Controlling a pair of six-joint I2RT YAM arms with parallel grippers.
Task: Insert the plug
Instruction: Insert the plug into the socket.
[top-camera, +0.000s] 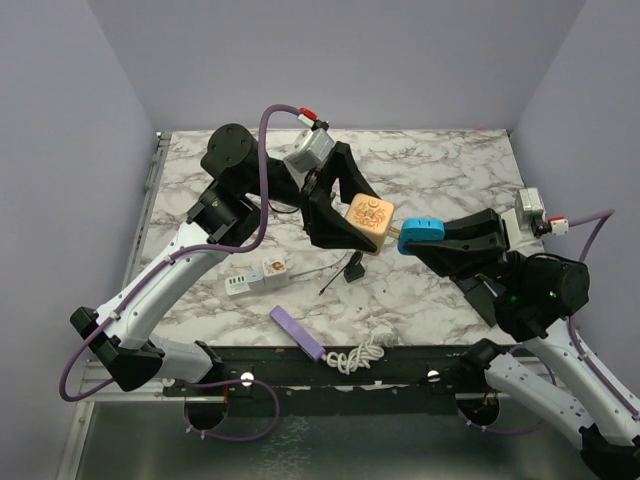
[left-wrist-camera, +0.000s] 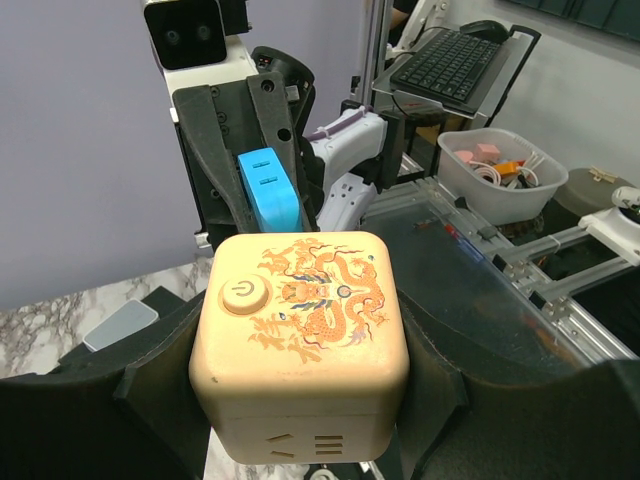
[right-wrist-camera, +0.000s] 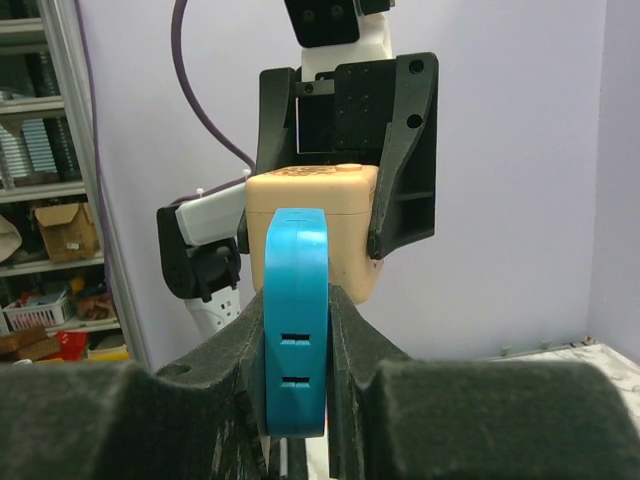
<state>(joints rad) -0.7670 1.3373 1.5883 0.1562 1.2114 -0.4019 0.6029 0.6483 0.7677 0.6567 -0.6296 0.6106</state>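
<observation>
On the marble table (top-camera: 440, 170), a white adapter (top-camera: 258, 278) lay left of and nearer than the left gripper (top-camera: 366, 226), a small black connector (top-camera: 353, 270) sat just nearer than it, and a purple bar (top-camera: 297, 333) and a coiled white cable (top-camera: 357, 353) lay well apart from it at the near edge.

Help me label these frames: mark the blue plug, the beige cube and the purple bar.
blue plug (top-camera: 420, 232), top view, on its upper face.
beige cube (left-wrist-camera: 300, 320), left wrist view, on its dragon-printed top.
purple bar (top-camera: 297, 332), top view, at its middle.
</observation>
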